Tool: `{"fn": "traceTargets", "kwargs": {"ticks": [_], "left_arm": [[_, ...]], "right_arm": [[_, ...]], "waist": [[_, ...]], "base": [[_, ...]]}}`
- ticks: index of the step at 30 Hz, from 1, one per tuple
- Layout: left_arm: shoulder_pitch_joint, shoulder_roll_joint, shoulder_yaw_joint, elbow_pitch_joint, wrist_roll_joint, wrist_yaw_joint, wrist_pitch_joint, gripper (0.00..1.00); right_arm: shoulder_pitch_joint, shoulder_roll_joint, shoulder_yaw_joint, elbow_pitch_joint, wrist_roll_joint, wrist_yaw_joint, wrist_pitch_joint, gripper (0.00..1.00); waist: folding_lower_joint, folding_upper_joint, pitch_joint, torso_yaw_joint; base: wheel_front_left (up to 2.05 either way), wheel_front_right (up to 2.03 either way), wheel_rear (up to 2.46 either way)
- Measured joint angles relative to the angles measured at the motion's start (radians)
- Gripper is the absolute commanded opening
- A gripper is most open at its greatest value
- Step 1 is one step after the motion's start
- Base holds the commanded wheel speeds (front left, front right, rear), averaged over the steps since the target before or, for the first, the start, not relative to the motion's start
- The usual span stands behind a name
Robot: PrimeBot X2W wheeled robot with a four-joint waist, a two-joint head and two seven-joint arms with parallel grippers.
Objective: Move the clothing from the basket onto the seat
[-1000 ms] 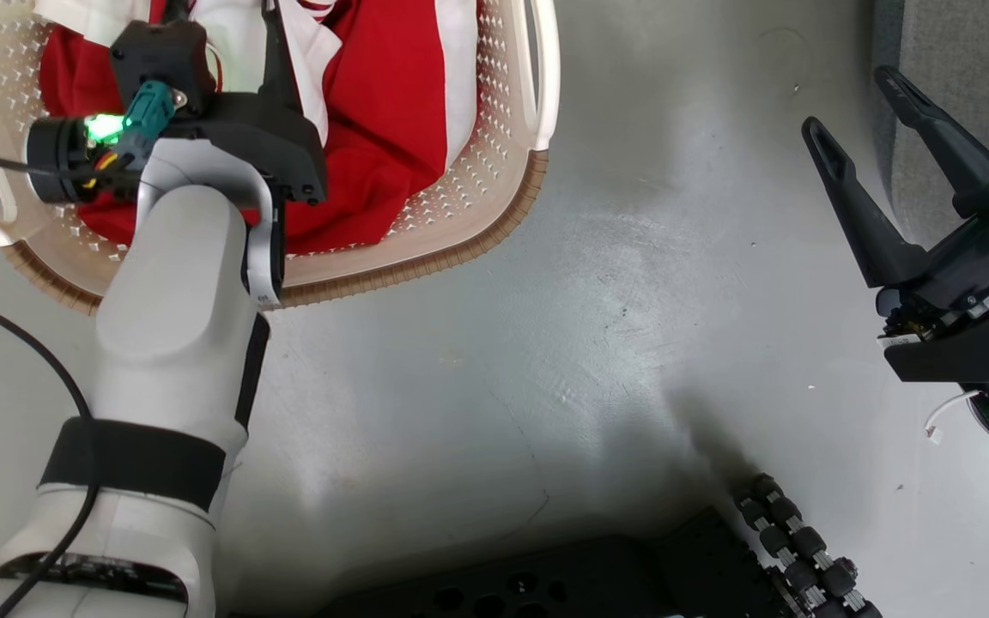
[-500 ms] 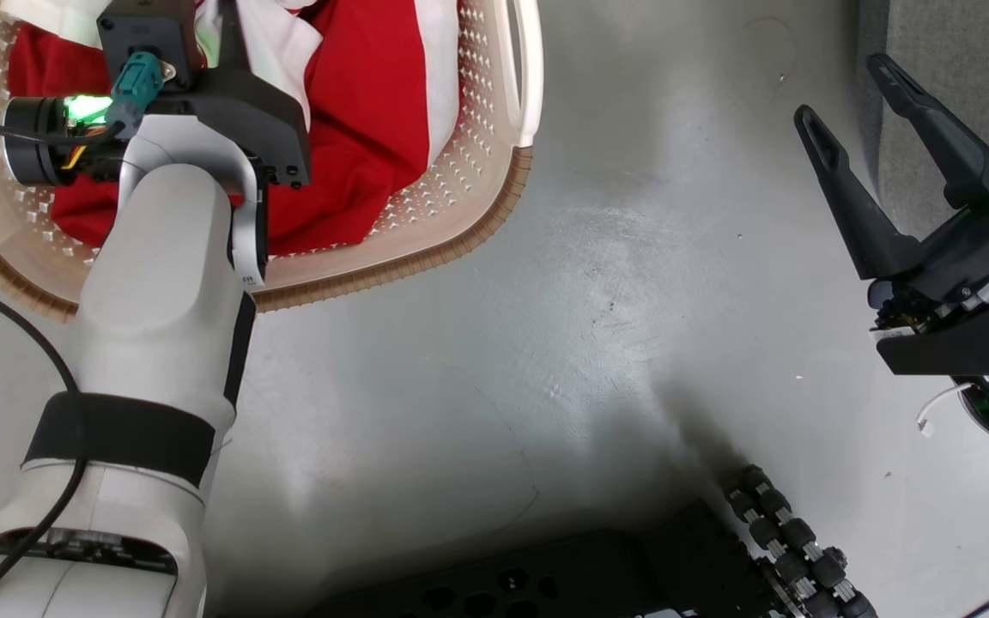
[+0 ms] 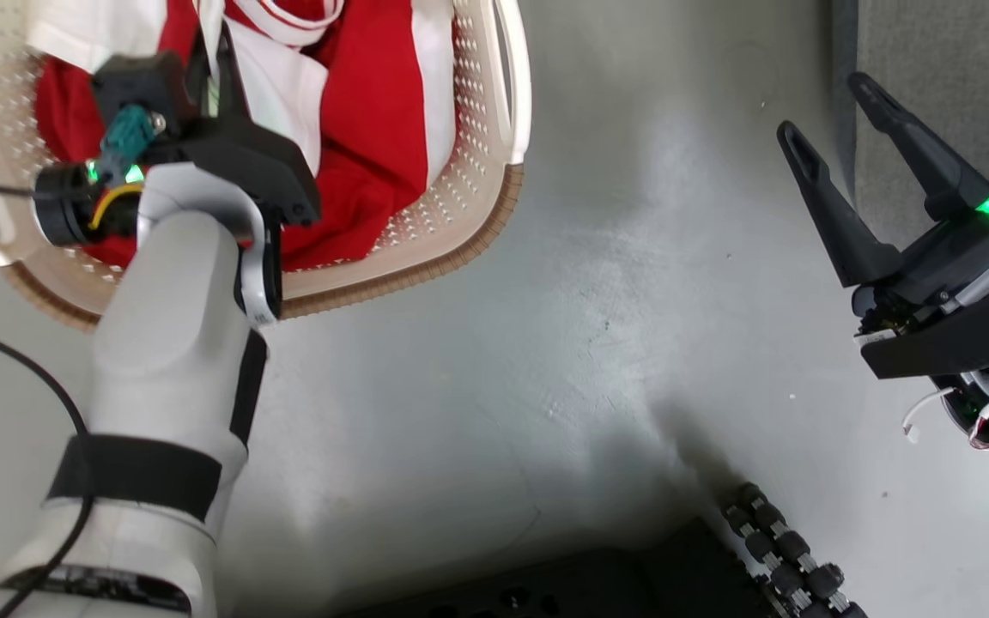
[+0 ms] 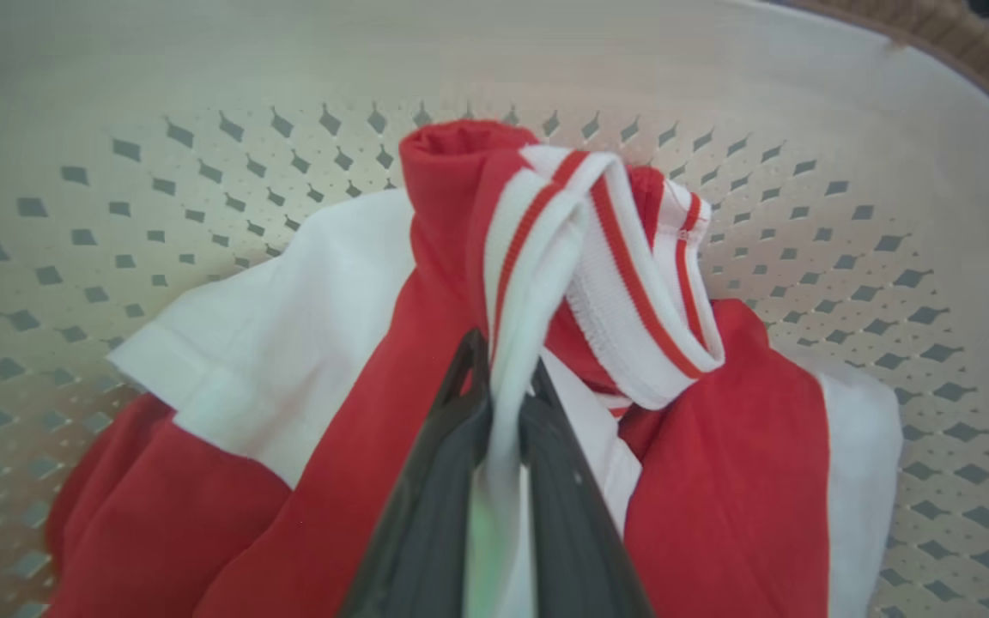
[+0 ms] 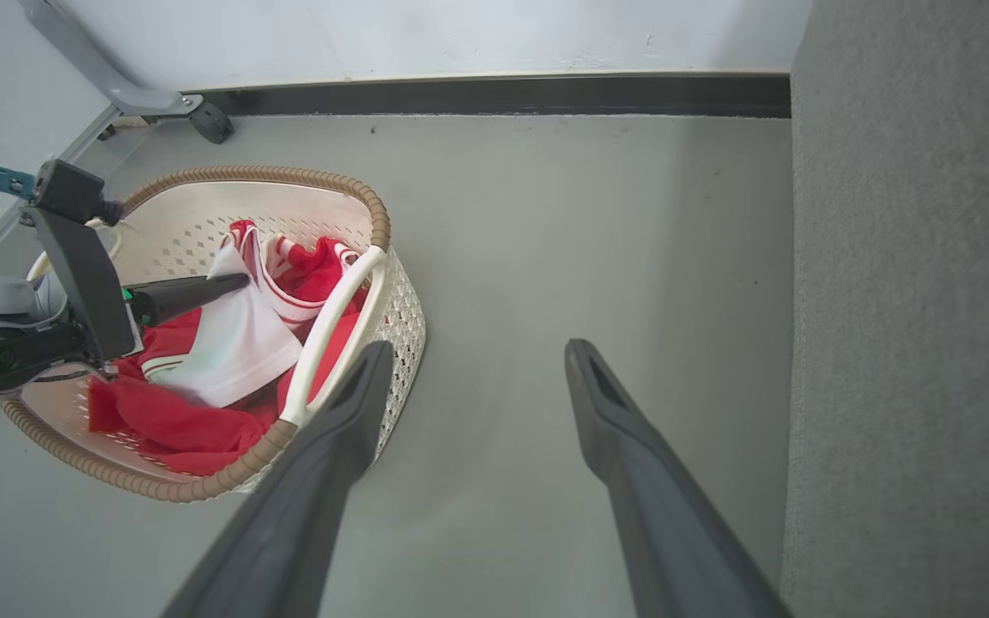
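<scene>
I see the basket at upper left of the head view, on the grey floor. It's a cream plastic tub w/ diamond holes and a brown woven-look rim. The clothing is inside it, a crumpled heap of red fabric w/ white panels that covers most of the bottom.

The left gripper reaches down into the basket. In the left wrist view its jaws are pinched nearly together on a fold of white fabric. That fold runs straight up along the fingers toward the far basket wall. Just past the tips sits a loop of white ribbed trim w/ thin red stripes, curled over on itself. In the head view a wide white band on the red cloth runs up-down beside the basket's right wall. In the right wrist view the heap stretches along the basket's length, w/ the pinched white part raised above the red.

The right gripper hangs over bare floor at the right, jaws spread wide, holding nothing. Its fingers point up the head view. The seat, grey fabric, is just beside it on the right, well apart from the basket.
</scene>
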Motion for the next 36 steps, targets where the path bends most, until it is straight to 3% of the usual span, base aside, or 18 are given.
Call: {"fn": "traceTargets", "kwargs": {"ticks": [18, 36], "left_arm": [[0.246, 0.0, -0.156, -0.259, -0.241, 0.0, 0.0, 0.0], [0.47, 0.001, -0.162, -0.5, -0.257, 0.0, 0.0, 0.0]], "right_arm": [[0.101, -0.011, -0.073, 0.082, 0.026, -0.005, 0.003, 1.0], [0.247, 0.032, -0.138, 0.13, 0.023, -0.005, 0.003, 1.0]], "waist": [[-0.0003, -0.0003, -0.213, 0.085], [-0.0003, -0.0002, -0.469, 0.206]], "base": [[0.0, 0.0, 0.0], [0.0, 0.0, 0.0]]}}
